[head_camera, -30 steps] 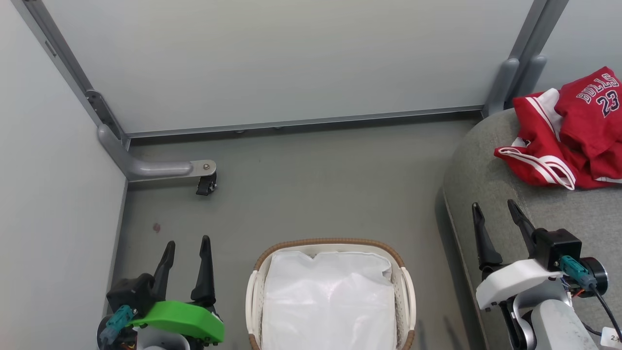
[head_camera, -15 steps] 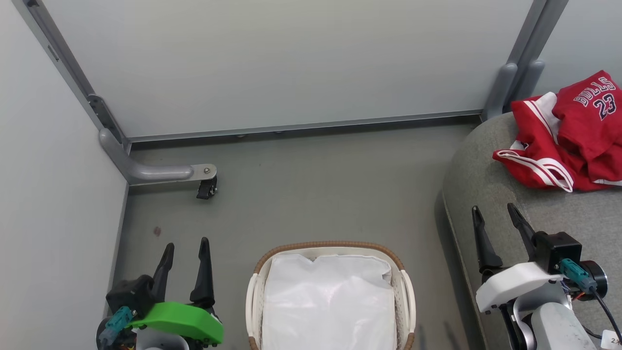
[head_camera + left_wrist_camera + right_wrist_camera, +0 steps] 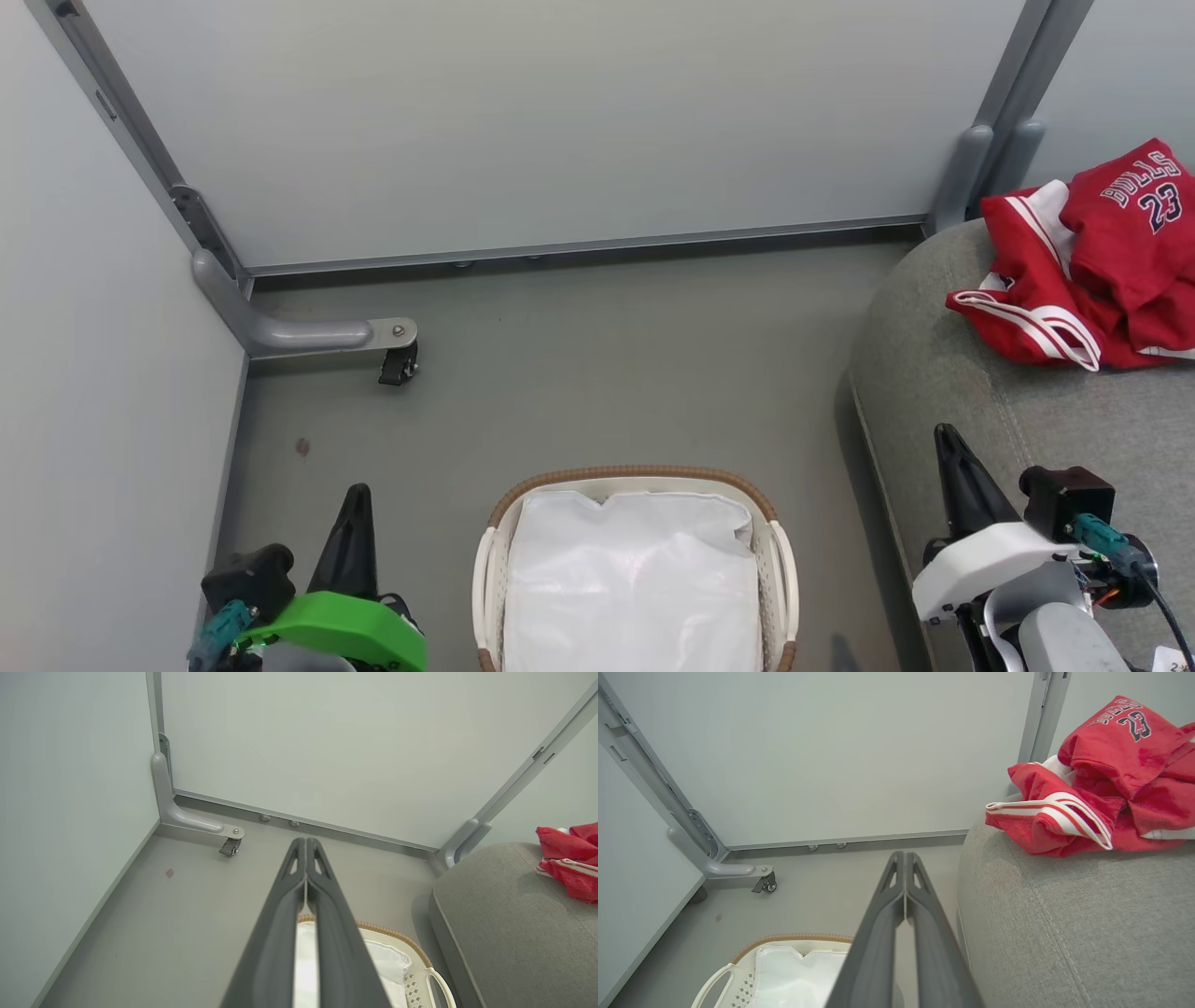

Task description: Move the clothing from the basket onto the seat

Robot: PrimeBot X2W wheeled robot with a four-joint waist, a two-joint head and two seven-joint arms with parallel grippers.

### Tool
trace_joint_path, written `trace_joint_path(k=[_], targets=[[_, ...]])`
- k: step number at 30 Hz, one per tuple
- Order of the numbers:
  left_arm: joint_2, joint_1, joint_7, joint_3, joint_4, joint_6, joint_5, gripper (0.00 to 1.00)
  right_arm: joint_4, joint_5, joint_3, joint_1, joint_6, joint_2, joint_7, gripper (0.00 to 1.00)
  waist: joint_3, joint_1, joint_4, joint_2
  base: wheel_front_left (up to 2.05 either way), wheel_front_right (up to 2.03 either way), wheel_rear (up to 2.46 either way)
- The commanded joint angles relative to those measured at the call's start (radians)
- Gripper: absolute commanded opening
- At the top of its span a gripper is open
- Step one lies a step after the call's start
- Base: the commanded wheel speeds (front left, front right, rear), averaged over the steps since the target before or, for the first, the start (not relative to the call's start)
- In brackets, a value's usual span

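- Red and white clothing (image 3: 1088, 271), a jersey (image 3: 1134, 233) printed "BULLS 23" bunched with striped shorts (image 3: 1022, 313), is seen lying in a heap on the grey fabric seat (image 3: 962, 383), at the far right of the head view.
- The basket (image 3: 635, 473), white with a brown woven rim, is set on the grey floor (image 3: 607, 373) between the two arms. A plain white liner (image 3: 635, 579) is seen inside it and no red cloth, though its near end is cut off by the picture's edge.
- The task is judged to be all but finished; what is left appears to be settling the arms at rest.
- That step is best done with both arms held low and apart from the basket rim and from the heap, so that nothing is snagged or dragged off the cushion's rounded edge. A last look at the hidden near end of the basket would be wise.
- The left gripper (image 3: 359, 493), behind a green cover (image 3: 345, 625), is held at the lower left above the floor, just beside the basket and pointed toward the far wall (image 3: 560, 121). Its two dark fingers are pressed together along their length and nothing is held.
- The right gripper (image 3: 946, 434), behind a white cover (image 3: 980, 560), is held at the lower right by the seat's rounded edge, well apart from the clothing. Its fingers are likewise closed tip to tip and empty.
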State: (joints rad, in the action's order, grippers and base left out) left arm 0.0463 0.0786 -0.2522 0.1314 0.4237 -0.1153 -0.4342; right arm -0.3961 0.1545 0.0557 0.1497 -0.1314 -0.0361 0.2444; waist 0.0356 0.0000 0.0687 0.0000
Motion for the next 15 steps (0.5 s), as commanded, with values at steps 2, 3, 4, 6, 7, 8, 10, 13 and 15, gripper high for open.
trace_joint_path(k=[2,3,4,6,7,8,10,13,15], targets=[[0.001,0.01,0.015,-0.015,-0.022,-0.001,-0.058,0.0,0.016,0.071,0.012,0.019,0.0,-0.006,-0.02,0.0,-0.001,0.0,-0.002,0.0,0.0,0.0,0.0],[0.001,0.01,0.02,-0.018,-0.024,-0.001,-0.072,0.0,0.018,0.089,0.013,0.018,0.0,-0.006,-0.024,0.0,-0.001,0.0,-0.002,0.0,0.0,0.0,0.0],[0.001,0.011,0.025,-0.021,-0.027,-0.002,-0.09,0.0,0.021,0.111,0.013,0.016,0.0,-0.006,-0.029,0.0,-0.001,0.0,-0.003,0.0,0.0,0.0,0.0],[0.002,0.011,0.035,-0.028,-0.031,-0.002,-0.121,0.0,0.027,0.151,0.012,0.013,0.0,-0.006,-0.037,0.0,-0.002,0.0,-0.004,0.0,0.0,0.0,0.0],[0.002,0.012,0.039,-0.031,-0.033,-0.002,-0.135,0.0,0.03,0.168,0.012,0.011,0.0,-0.007,-0.04,0.0,-0.002,0.0,-0.004,0.0,0.0,0.0,0.0],[0.002,0.012,0.045,-0.034,-0.036,-0.002,-0.151,0.0,0.033,0.189,0.011,0.009,0.0,-0.007,-0.044,0.0,-0.002,0.0,-0.005,0.0,0.0,0.0,0.0],[0.002,0.013,0.054,-0.04,-0.04,-0.003,-0.181,0.0,0.039,0.227,0.011,0.006,0.0,-0.007,-0.052,0.0,-0.003,0.0,-0.006,0.0,0.0,0.0,0.0],[0.002,0.014,0.067,-0.049,-0.046,-0.003,-0.223,0.0,0.046,0.279,0.011,0.003,0.0,-0.007,-0.063,0.0,-0.003,0.0,-0.008,0.0,0.0,0.0,0.0],[0.002,0.014,0.076,-0.055,-0.05,-0.004,-0.251,0.0,0.05,0.314,0.012,0.0,0.0,-0.008,-0.071,0.0,-0.004,0.0,-0.009,0.0,0.0,0.0,0.0]])
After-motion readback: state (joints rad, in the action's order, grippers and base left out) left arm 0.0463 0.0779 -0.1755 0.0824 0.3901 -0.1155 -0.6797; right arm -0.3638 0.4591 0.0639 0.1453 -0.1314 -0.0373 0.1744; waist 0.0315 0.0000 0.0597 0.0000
